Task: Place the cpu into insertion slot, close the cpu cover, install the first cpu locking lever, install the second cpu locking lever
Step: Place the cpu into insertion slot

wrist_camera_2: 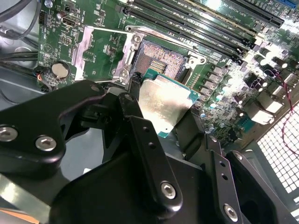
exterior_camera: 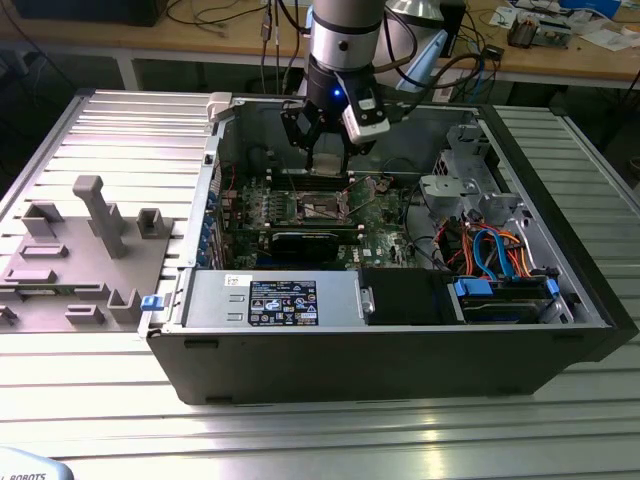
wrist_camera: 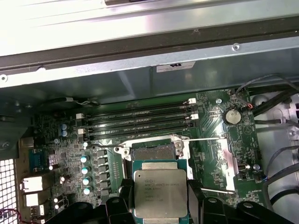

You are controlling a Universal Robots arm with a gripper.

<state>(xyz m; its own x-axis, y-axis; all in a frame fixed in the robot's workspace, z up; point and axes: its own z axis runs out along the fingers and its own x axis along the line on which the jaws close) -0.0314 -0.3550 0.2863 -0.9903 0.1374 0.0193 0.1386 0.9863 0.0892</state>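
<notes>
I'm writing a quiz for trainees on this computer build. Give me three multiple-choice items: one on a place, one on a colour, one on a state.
1. Where is the chip? A. seated in the socket B. in the gripper above the socket C. outside the case
2. What colour is the chip's top? A. red B. silver-grey C. blue
3. How is the socket's cover? A. swung open B. shut C. missing
1 B: its edges are clamped over the socket. 2 B: bare metal shows in both wrist views. 3 A: the frame lies beside the bare socket.
</notes>
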